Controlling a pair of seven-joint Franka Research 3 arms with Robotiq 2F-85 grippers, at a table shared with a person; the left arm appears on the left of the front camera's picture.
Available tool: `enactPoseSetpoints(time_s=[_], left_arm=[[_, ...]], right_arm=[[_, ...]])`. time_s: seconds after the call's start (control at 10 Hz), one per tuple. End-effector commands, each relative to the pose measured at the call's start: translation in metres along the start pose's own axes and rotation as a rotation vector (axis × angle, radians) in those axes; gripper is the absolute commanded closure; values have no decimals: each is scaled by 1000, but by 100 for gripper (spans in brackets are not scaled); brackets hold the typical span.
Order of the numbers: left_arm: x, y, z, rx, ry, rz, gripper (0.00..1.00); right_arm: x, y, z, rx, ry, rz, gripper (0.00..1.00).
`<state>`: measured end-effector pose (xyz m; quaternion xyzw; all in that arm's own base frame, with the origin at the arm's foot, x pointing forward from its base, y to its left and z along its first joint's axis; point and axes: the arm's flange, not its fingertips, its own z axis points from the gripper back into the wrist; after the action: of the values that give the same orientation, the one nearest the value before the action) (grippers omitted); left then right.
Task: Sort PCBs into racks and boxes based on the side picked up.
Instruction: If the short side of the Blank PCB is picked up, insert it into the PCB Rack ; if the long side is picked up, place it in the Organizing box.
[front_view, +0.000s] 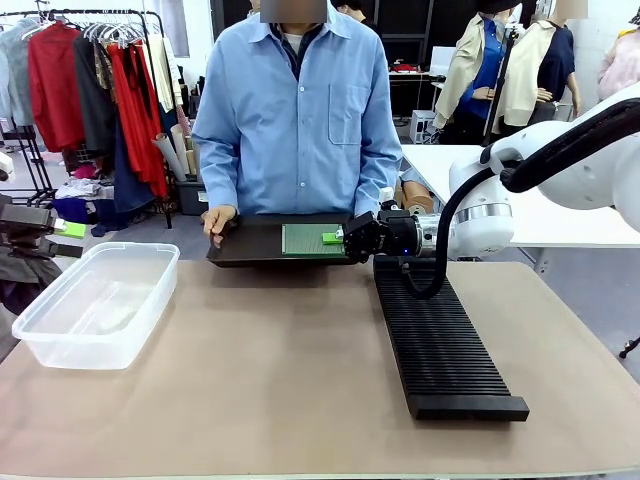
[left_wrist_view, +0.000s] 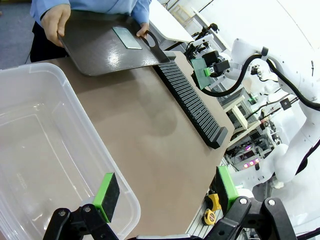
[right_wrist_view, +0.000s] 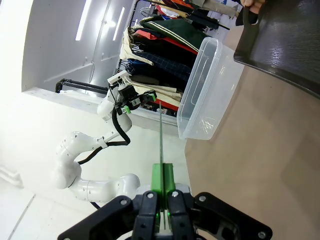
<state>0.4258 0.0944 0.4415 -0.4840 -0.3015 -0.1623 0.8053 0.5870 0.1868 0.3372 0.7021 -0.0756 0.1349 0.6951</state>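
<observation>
Tub (front_view: 70, 352), clear plastic, one of it, on the robot's left part of the desk (front_view: 270, 370); its bare bottom shows through the walls. Rack (front_view: 440, 340), long and black, one, on the right part, running from the near edge toward the far edge; its slots read as plain black ribs. Tray (left_wrist_view: 95, 50), flat, black, with handles, one, at the far edge of the desk. A person holds it with one hand (front_view: 218, 222) on its picture-left end and the fingers of the other hand (left_wrist_view: 144, 31) through the opposite handle. Resting on the desk or lifted: lifted

Boards, two counted:
- first board (left_wrist_view: 127, 37) lies flat on the tray near the handle end, pale under glare in the left wrist view
- second board (front_view: 308, 240), green, is off the tray, in the air near the rack's far end, between rack and tray

Right arm (front_view: 480, 215) reaches in from the right. Right jaws are together, clamped on one edge of the second board; the right wrist view shows that board edge-on as a thin line rising between the two green pads (right_wrist_view: 157, 176)

Left jaws stand wide apart, holding nothing, hanging over the tub's near rim in the left wrist view
</observation>
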Motion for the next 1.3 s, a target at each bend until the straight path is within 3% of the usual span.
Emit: enactPoseSetpoints(time_s=[0.0,0.4,0.8,0.9,1.2], left_arm=[[1,-1,1,-1,-6,-2,0],[1,-1,1,-1,-6,-2,0],[1,-1,1,-1,-6,-2,0],[1,-1,1,-1,-6,-2,0],[1,-1,1,-1,-6,-2,0]], right_arm=[[1,1,-1,0,-5,3,100],[9,-1,38,0,-37,108,100],[19,-19,129,-17,-123,199,100],[20,-24,149,18,-97,219,100],[15,-31,204,-42,-120,279,100]])
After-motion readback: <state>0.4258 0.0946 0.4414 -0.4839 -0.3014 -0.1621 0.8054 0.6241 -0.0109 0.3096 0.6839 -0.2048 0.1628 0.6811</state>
